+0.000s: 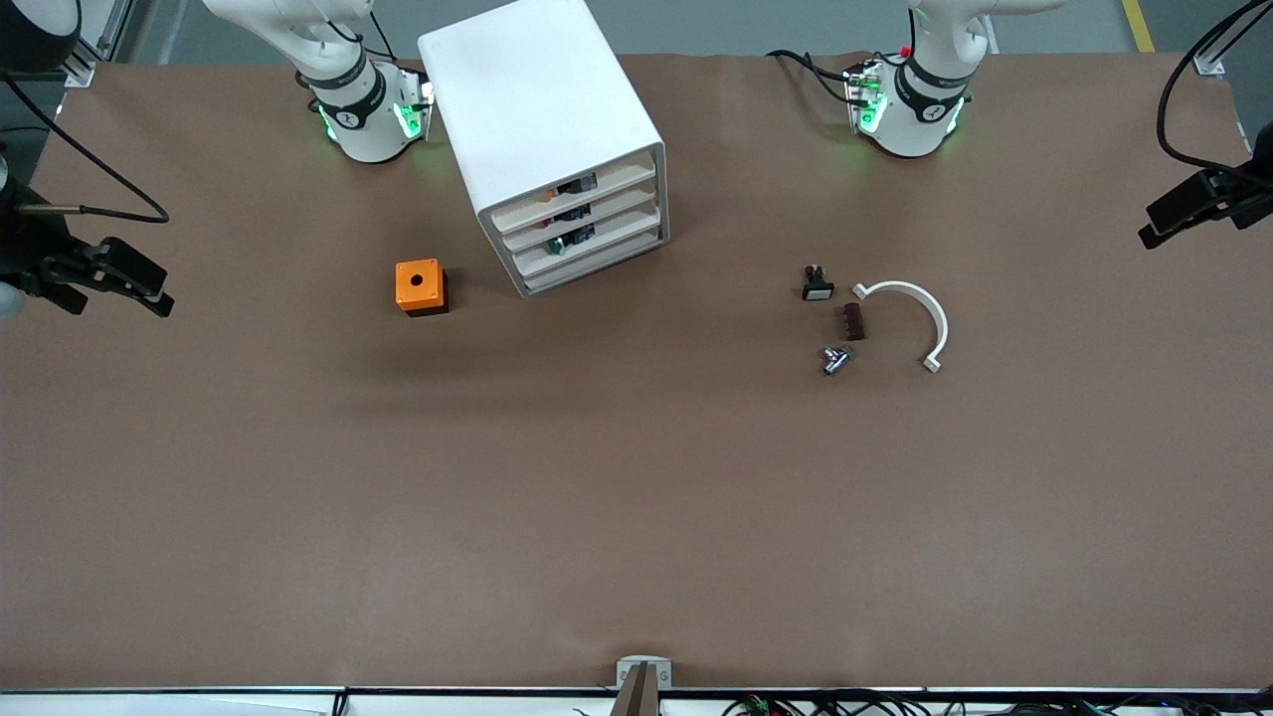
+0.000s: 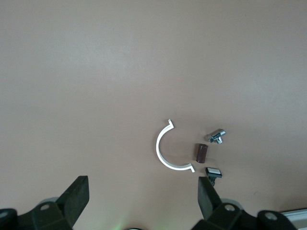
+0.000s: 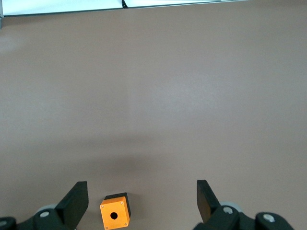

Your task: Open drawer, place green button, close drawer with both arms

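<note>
The white cabinet stands between the arm bases, with all three drawers shut. The third drawer shows a small green-capped button inside its front. My right gripper hangs open and empty over the right arm's end of the table; its wrist view looks down on bare table and the orange cube. My left gripper hangs open and empty over the left arm's end; in its wrist view the small parts lie off to one side.
An orange cube with a round hole sits beside the cabinet toward the right arm's end. Toward the left arm's end lie a black button with a white cap, a brown block, a metal bolt and a white half ring.
</note>
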Tool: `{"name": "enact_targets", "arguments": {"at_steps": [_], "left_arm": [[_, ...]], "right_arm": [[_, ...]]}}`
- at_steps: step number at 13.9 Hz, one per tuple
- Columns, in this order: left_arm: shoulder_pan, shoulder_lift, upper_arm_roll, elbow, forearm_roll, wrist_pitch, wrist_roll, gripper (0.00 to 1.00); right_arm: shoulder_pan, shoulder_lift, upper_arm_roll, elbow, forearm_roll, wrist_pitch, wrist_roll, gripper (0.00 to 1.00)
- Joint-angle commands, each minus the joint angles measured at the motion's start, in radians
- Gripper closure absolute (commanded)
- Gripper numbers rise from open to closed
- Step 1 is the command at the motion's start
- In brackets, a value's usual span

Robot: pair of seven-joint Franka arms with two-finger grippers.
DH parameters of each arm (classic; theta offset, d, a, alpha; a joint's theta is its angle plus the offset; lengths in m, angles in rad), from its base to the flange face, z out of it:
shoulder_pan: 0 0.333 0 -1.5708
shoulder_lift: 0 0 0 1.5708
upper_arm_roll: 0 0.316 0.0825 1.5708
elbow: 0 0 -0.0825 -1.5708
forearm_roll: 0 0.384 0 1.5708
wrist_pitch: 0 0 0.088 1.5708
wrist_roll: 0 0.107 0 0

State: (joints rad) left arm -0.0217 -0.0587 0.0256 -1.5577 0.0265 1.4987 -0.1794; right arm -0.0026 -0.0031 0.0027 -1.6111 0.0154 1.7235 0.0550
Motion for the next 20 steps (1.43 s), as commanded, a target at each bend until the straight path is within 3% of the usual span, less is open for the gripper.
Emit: {"name": "enact_targets", "arguments": {"at_steps": [1, 5, 9, 12, 20], "left_arm": [[-0.017, -0.073, 0.016, -0.103, 0.006, 0.049, 0.024, 0.0], [-0.004, -0.093, 0.002, -0.137, -0.003, 0.049, 0.029, 0.0], [0.112, -0.093, -0.153, -0.14, -0.011, 0.049, 0.026, 0.0], [0.126, -0.093, -0.177, -0.146, -0.013, 0.049, 0.011, 0.0], [0.121, -0.084, -0.179, -0.124, -0.014, 0.048, 0.026, 0.0]], "right_arm": [[-0.008, -0.012, 0.008, -0.009, -0.014, -0.005, -0.004, 0.0], [-0.008, -0.012, 0.008, -0.009, -0.015, -0.004, -0.004, 0.0], [-0.007, -0.012, 0.008, -0.009, -0.015, 0.005, -0.003, 0.0], [-0.004, -0.012, 0.011, -0.007, -0.058, 0.01, 0.0, 0.0], [-0.008, -0.009, 0.013, -0.007, -0.06, 0.021, 0.0, 0.0]]}}
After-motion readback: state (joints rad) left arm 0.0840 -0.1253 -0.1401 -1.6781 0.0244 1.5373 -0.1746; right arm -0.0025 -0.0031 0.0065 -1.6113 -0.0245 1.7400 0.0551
